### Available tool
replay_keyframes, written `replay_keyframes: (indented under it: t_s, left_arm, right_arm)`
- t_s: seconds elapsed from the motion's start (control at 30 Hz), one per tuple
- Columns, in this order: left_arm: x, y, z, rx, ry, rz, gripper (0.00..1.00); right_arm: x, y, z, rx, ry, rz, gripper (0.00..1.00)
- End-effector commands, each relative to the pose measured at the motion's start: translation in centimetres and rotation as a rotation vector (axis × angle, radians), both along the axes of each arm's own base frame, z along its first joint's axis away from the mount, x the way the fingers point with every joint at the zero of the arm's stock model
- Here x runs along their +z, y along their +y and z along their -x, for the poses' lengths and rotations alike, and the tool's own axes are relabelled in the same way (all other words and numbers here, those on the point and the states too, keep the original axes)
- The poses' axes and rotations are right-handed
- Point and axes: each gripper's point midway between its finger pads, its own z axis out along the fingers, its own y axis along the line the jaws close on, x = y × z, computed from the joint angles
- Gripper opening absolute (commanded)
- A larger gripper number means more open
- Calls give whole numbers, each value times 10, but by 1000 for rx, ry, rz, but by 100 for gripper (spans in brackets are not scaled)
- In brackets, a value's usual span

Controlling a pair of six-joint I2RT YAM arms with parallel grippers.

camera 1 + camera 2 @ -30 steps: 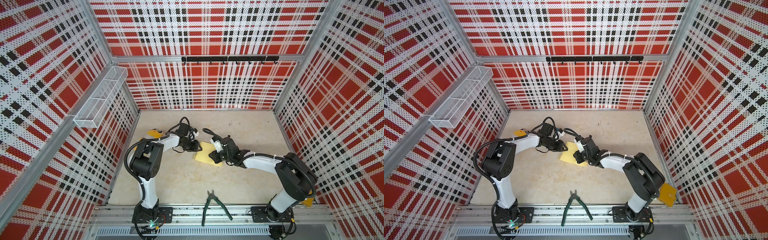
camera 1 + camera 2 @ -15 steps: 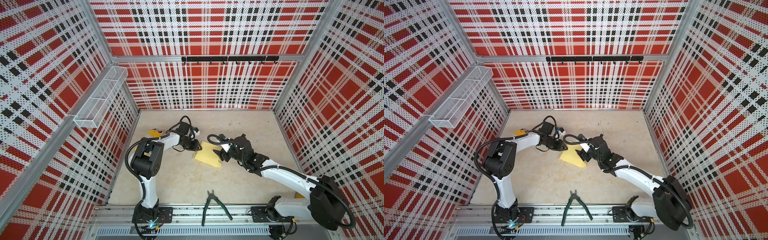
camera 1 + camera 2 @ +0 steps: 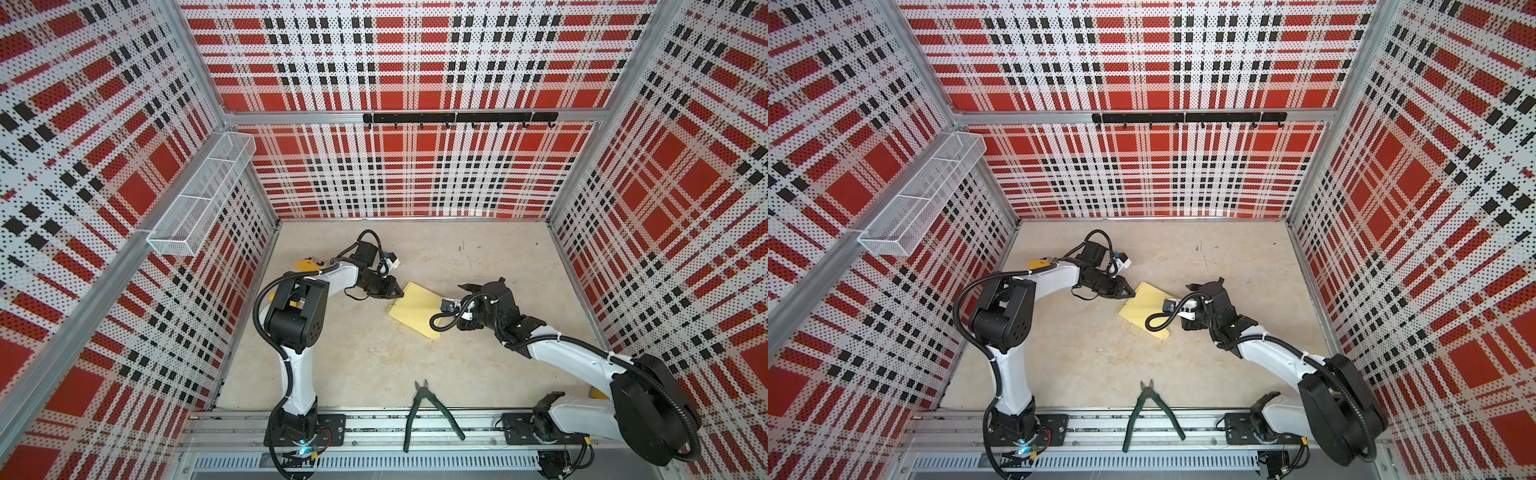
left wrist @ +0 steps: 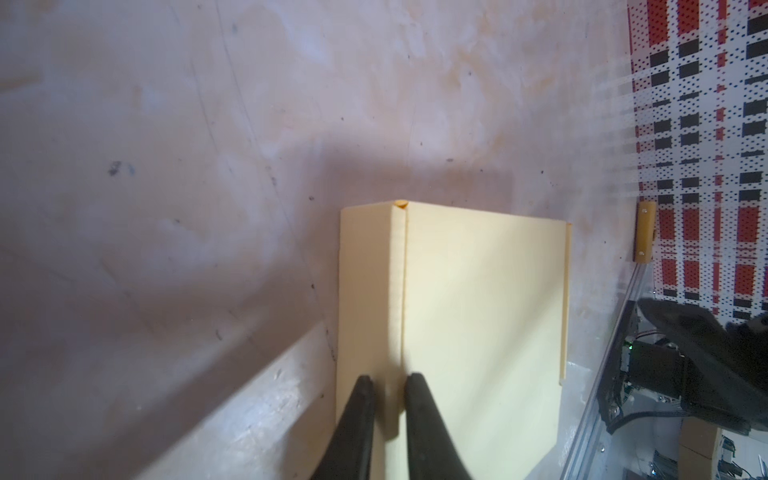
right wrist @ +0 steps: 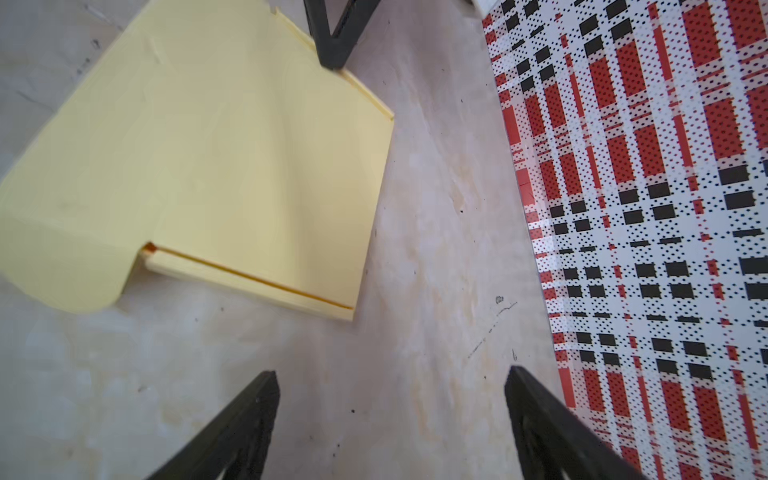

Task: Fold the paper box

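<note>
With the left fingers [image 4: 357, 424] clamped on the paper box [image 4: 478, 311] flap and right fingers [image 5: 241, 419] apart, pulling alone could crumple it.

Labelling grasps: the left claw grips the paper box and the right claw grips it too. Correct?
Not quite. The left claw does grip the paper box, but the right claw stands open over bare table, holding nothing; the right wrist view shows this.

One paper box [image 3: 415, 309], mid-frame; two pincers (left pincer [image 3: 399, 294], right pincer [image 3: 482, 284]); one green-handled cutter [image 3: 424, 395], lower centre; one wire basket [image 3: 201, 195], upper left.
</note>
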Motion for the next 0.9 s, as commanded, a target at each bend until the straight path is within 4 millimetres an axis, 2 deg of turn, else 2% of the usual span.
replay_keyframes:
  t_s: [0.0, 0.17, 0.2, 0.3, 0.6, 0.87]
  left_arm:
    - [-20, 9, 3, 6, 55, -46, 17]
    - [-21, 8, 2, -2, 66, -44, 16]
    - [-21, 17, -4, 22, 65, -44, 16]
    - [-24, 19, -4, 25, 74, -47, 15]
    - [-26, 16, -2, 8, 81, -48, 13]
    - [-30, 13, 0, -5, 90, -52, 13]
  right_arm:
    - [4, 18, 5, 157, -82, 20, 88]
    - [-6, 20, 3, 176, -95, 63, 87]
    - [-8, 21, 3, 177, -97, 68, 87]
    - [-21, 25, 4, 195, -93, 114, 86]
    - [-42, 35, -4, 215, -142, 167, 86]
    - [-43, 48, -20, 205, -198, 128, 85]
